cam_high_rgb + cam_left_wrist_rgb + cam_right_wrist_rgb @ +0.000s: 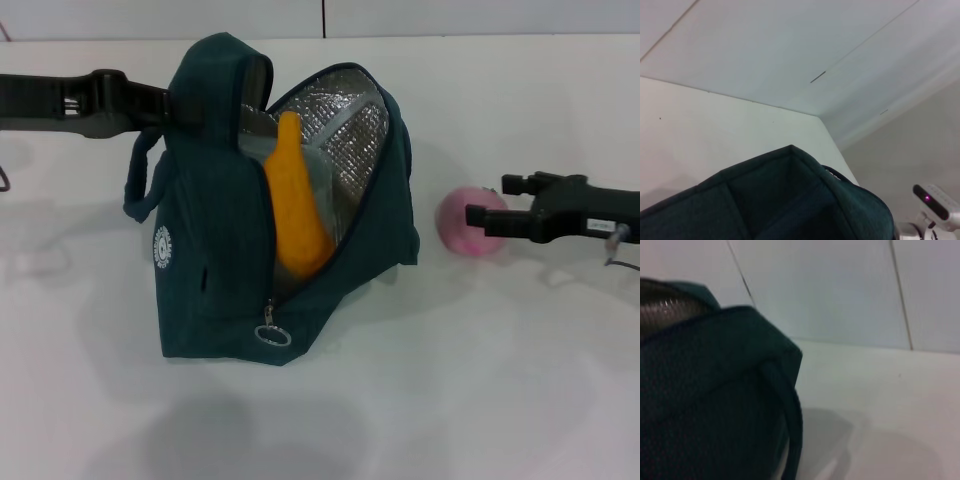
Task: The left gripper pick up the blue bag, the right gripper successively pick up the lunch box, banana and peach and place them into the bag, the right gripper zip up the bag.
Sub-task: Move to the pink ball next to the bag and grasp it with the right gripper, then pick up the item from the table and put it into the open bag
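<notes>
The blue bag [215, 250] stands upright on the white table with its front unzipped and its silver lining showing. My left gripper [160, 102] is shut on the bag's top flap. Its wrist view shows the bag's dark fabric [790, 205] below the white table and walls. Inside the bag, the orange-yellow banana [298, 205] stands on end. The pale grey lunch box [322, 172] is behind it, mostly hidden. The pink peach [462, 225] lies on the table to the right of the bag. My right gripper [497, 204] is at the peach's right side, fingers apart, the near finger overlapping the peach.
The zipper pull ring [271, 333] hangs at the low front corner of the bag. A carrying strap [140, 185] loops off the bag's left side. The bag's side [715, 400] fills the left half of the right wrist view. A white wall stands behind the table.
</notes>
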Motion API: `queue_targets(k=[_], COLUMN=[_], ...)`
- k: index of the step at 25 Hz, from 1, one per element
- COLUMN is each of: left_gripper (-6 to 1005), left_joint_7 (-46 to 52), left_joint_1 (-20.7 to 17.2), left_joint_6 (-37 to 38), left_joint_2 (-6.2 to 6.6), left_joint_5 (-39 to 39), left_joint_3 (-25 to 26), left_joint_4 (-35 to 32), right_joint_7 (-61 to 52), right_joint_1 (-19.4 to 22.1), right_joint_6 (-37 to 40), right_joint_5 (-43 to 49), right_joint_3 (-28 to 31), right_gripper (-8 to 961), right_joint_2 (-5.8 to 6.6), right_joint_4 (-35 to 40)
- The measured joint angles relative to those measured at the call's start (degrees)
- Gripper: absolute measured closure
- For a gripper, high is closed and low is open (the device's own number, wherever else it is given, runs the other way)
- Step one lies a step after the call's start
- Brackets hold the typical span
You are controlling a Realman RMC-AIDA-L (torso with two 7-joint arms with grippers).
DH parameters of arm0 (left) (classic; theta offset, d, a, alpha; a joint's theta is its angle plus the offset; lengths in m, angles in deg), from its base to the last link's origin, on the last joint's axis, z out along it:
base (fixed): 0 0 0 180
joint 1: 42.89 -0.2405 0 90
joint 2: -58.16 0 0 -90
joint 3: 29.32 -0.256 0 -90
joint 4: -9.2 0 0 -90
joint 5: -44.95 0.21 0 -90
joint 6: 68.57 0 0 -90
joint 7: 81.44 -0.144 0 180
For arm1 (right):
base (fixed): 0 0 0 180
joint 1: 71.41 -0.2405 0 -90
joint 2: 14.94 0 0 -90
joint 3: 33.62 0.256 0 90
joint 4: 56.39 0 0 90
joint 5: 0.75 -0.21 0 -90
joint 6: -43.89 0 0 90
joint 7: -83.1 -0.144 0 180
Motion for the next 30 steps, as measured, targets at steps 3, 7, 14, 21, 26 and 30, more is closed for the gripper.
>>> queue_targets(k=[3, 7, 14, 21, 26, 30], left_gripper=[960, 960, 960, 960, 960, 960], left_joint_7=[0.0, 0.0, 0.0, 0.0, -0.1, -0.1], left_joint_1=[0.1, 0.1, 0.1, 0.2, 0.2, 0.2], left_joint_6=[0.0, 0.0, 0.0, 0.0, 0.0, 0.0], left_joint_2=[-0.04, -0.06, -0.03, 0.01, 0.03, 0.03], left_joint_5=[0.0, 0.0, 0.0, 0.0, -0.1, -0.5], left_joint_3=[0.0, 0.0, 0.0, 0.0, 0.0, 0.0], left_joint_4=[0.0, 0.0, -0.1, -0.3, -0.3, -0.3], right_joint_7=[0.0, -0.4, -0.7, -0.7, -0.5, -0.1], right_joint_1=[-0.8, -1.5, -2.0, -2.1, -1.1, 0.2], right_joint_6=[-1.6, -3.4, -4.6, -3.8, 0.6, 8.2], right_joint_5=[0.1, 0.2, 0.8, 0.5, 0.3, -0.3], right_joint_3=[-1.2, -3.8, -5.5, -4.8, 1.4, 11.6], right_gripper=[144, 157, 210, 603, 655, 680], right_joint_2=[-0.04, -0.02, 0.04, 0.16, 0.23, 0.23], right_joint_4=[-0.6, -0.6, 0.0, 0.3, 1.6, 3.2])
